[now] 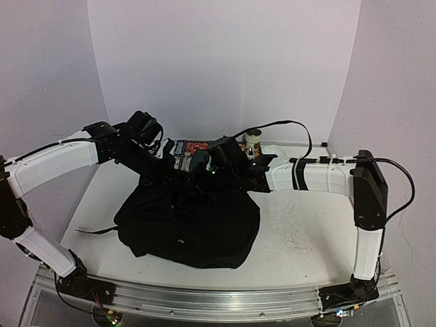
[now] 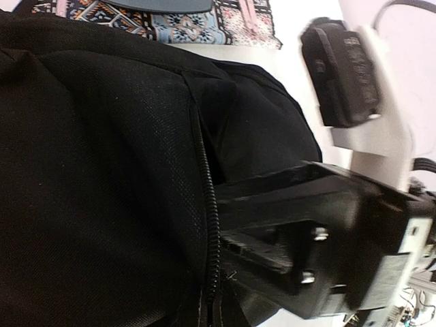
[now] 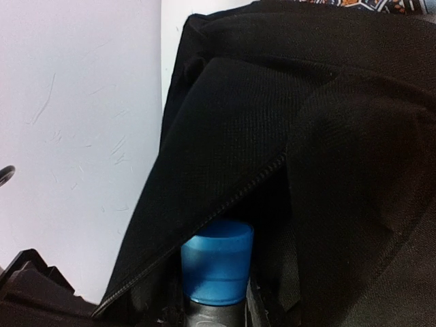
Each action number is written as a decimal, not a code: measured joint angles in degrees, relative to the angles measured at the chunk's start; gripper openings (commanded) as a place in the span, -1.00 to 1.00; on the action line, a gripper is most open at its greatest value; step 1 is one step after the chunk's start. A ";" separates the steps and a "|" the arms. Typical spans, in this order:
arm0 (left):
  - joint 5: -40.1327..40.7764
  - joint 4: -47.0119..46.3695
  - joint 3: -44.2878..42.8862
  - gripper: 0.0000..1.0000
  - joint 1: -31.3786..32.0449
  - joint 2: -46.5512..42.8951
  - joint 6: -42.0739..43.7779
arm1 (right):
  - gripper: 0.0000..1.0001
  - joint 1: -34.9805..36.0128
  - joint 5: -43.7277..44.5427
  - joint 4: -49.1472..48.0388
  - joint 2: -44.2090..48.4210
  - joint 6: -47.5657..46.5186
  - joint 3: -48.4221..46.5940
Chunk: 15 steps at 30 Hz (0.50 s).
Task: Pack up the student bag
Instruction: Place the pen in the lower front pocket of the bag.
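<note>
- I read this as the loading step: my right gripper (image 3: 214, 310) is closed around a blue-capped bottle (image 3: 216, 262), cap first at the mouth of the student bag (image 1: 187, 225).
- In the right wrist view the cap sits just under the zipper edge (image 3: 238, 194), with black fabric draped over it on both sides. The bottle is at the opening, not yet clearly inside.
- My left gripper (image 2: 231, 228) is pressed against the bag beside the zipper line. It is black on black there, so I cannot tell whether the jaws are pinching the fabric or only resting on it.
- The bag lies slumped at mid-table, between the two arms, its straps trailing towards the left.
- The next move, as I judge it, calls for the flap to be held up and away so the cap does not catch the zipper teeth. The bottle can then be pushed deeper before I let it go.
- The risk I see is soft cloth folding over the bottle and dragging the whole bag along.
- Behind the bag lie a patterned pouch (image 1: 185, 150) and a small container (image 1: 253, 139), likely waiting their turn.
- The table (image 1: 300, 231) is white and scuffed, with an aluminium rail (image 1: 218, 300) at the near edge.
- Plain pale walls (image 1: 225, 61) close in the back and sides.
</note>
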<state>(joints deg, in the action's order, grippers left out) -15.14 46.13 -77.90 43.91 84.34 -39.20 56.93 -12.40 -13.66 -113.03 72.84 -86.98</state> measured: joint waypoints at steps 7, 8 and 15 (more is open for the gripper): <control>-2.13 -2.08 -0.70 -1.00 0.44 0.35 -1.10 | -0.88 -0.19 0.39 -0.18 -0.90 2.44 -0.05; -2.32 -2.39 -0.72 -1.00 0.50 0.35 -1.25 | -0.87 -0.24 0.15 -0.32 -1.25 2.68 -0.16; -2.80 -3.09 -0.71 -1.00 0.69 0.35 -1.62 | -0.28 -0.53 1.02 -0.98 -2.34 3.15 -0.37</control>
<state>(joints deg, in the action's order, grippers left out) -17.94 43.04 -78.61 44.60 84.69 -40.82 56.39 -11.37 -14.64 -115.37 75.99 -87.35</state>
